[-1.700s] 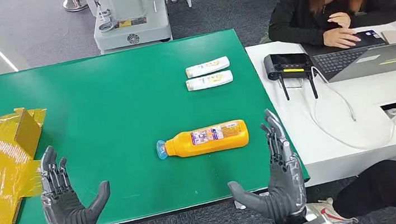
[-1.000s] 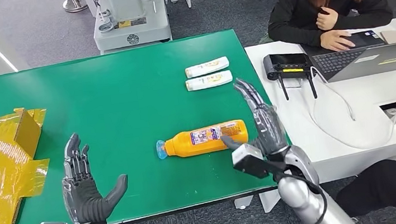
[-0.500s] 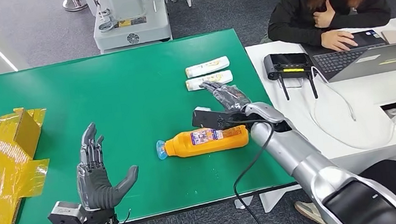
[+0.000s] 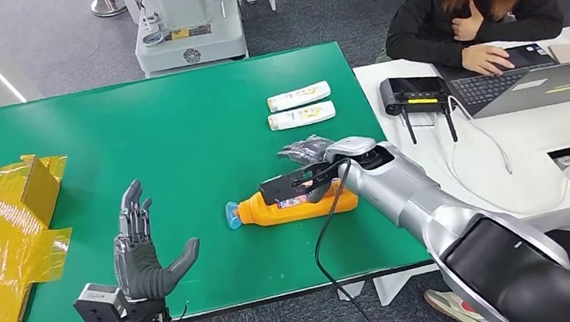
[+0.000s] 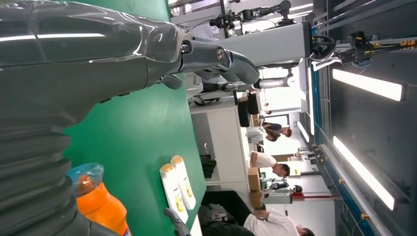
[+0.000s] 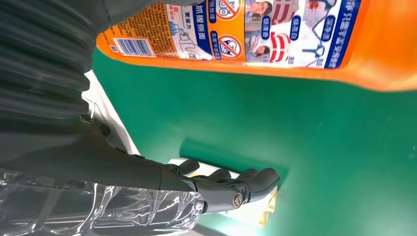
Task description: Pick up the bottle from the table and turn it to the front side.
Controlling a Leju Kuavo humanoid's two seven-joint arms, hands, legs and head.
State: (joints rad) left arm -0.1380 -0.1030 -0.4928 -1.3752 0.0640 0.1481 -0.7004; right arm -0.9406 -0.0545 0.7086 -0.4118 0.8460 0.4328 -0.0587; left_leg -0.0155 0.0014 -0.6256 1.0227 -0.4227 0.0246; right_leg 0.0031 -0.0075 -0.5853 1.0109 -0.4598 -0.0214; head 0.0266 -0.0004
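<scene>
Lying crosswise, bottle [image 4: 295, 206] cap leftward

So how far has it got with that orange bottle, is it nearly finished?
Not nearly. Done: the right robot hand has reached over the orange plastic bottle with the blue cap. In hand: its fingers hang open just beyond the bottle, not yet gripping. Left: grasp, lift off the green table, turn it to the front. The left robot hand waits open.

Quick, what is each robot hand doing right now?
Left robot hand: open, holding nothing.
Right robot hand: open above the orange bottle, not gripping it yet.
</scene>
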